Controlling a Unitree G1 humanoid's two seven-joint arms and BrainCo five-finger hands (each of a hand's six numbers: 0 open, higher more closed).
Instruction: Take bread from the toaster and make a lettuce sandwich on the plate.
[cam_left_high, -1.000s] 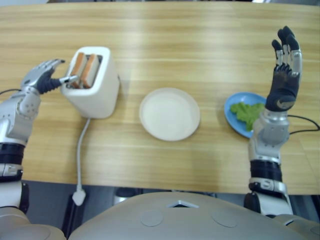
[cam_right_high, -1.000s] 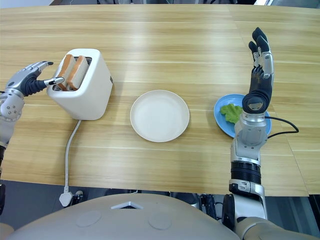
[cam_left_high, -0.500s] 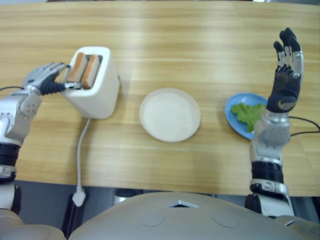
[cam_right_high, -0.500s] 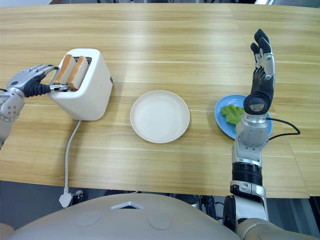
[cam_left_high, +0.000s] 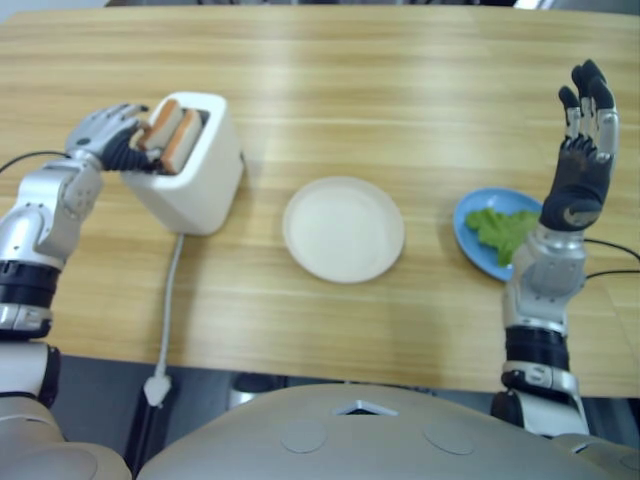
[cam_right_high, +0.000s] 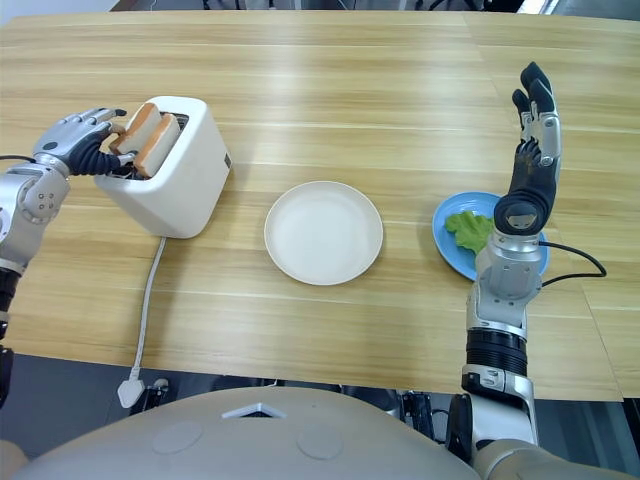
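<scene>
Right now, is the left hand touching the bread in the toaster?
Touching. The right eye view shows the left hand curled against the outer bread slice in the toaster, with no gap between them.

Bench (cam_right_high: 350, 80): light wood, matt grain. Toaster (cam_right_high: 188, 175): smooth white plastic, slight sheen. Plate (cam_right_high: 323, 232): matt cream. Bread (cam_right_high: 158, 142): rough browned crust.

Non-task items on my work surface.
A light wooden table (cam_right_high: 330, 90) with lengthwise grain spans the scene in front of me. At near left, a white power cord (cam_right_high: 148, 296) runs across the tabletop and over the near edge, its plug (cam_right_high: 131, 392) hanging below table level. At right, a blue dish (cam_right_high: 448, 256) rests on the tabletop, well apart from the cord.
</scene>
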